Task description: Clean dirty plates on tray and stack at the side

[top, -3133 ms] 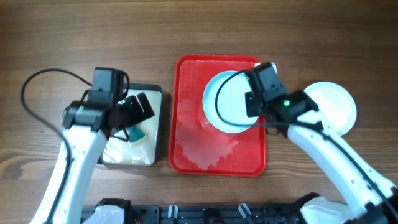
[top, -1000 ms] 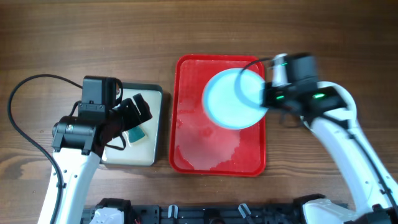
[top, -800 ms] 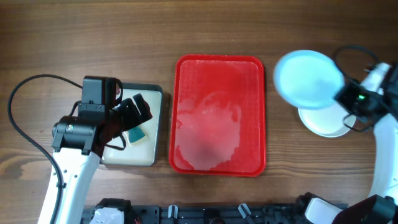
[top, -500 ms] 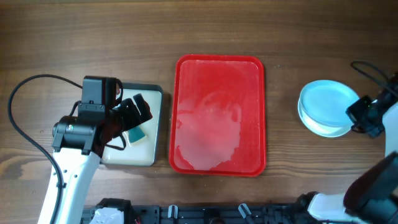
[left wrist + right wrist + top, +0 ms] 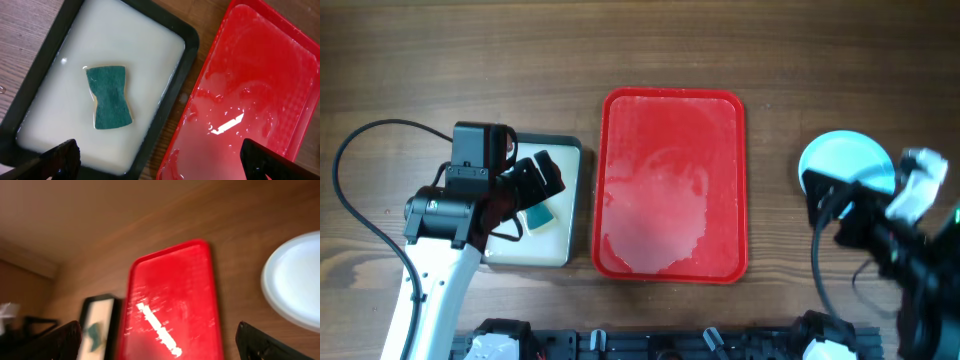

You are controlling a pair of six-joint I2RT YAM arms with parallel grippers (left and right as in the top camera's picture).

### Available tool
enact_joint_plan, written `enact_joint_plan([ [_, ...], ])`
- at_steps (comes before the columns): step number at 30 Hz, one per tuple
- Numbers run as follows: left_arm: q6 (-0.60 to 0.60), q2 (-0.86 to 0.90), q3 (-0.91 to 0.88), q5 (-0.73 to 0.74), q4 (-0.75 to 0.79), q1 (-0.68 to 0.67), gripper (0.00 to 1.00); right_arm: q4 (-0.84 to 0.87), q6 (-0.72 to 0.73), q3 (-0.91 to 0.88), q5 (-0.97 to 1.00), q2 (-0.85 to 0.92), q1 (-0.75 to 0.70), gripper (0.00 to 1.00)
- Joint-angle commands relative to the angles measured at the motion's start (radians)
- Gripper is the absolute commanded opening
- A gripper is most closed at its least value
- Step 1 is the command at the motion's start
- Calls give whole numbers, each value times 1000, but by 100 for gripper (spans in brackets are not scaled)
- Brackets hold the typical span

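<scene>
The red tray [image 5: 670, 180] lies mid-table with only a wet film on it, and also shows in the wrist views [image 5: 250, 95] [image 5: 175, 295]. A stack of plates [image 5: 848, 160] with a pale blue one on top sits on the wood to its right, partly covered by my right arm; its edge [image 5: 295, 285] shows in the right wrist view. My right gripper [image 5: 832, 212] [image 5: 165, 347] is open and empty, just in front of the stack. My left gripper [image 5: 535, 185] [image 5: 162, 162] hangs open and empty over the pan.
A dark-rimmed metal pan [image 5: 575, 150] [image 5: 187, 50] left of the tray holds milky water and a green sponge [image 5: 538, 215] [image 5: 109, 97]. Bare wooden table [image 5: 770, 60] surrounds everything. A black cable [image 5: 360, 150] loops at the far left.
My right gripper carried the pale blue plate off the tray to the stack on the right, let it go, opened and drew back toward the table's front. The left arm stayed still.
</scene>
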Motion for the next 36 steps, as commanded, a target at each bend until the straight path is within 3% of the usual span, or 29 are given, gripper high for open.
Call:
enact_joint_plan([
  [1, 8, -5, 5, 5, 1, 3, 100, -64, 340, -1, 0, -92, 10, 100],
  [4, 8, -5, 5, 5, 1, 3, 100, -95, 356, -1, 126, -99, 10, 100],
  [9, 8, -5, 5, 5, 1, 3, 100, 175, -36, -52, 164, -149, 72, 100],
  [11, 8, -5, 5, 5, 1, 3, 100, 296, -82, -172, 222, -257, 87, 100],
  [14, 8, -5, 5, 5, 1, 3, 100, 321, -76, -369, 249, -440, 102, 100],
  [16, 8, -5, 5, 5, 1, 3, 100, 562, -93, -565, 243, -563, 103, 100],
  [18, 8, -5, 5, 5, 1, 3, 100, 732, -208, -729, 154, -654, 103, 100],
  [20, 8, -5, 5, 5, 1, 3, 100, 877, -274, -870, 92, -669, 114, 100],
  [28, 8, -5, 5, 5, 1, 3, 100, 1123, -290, -1120, 165, -674, 224, 100],
  [36, 8, -5, 5, 5, 1, 3, 100, 1123, -289, -1120, 185, -673, 225, 100],
])
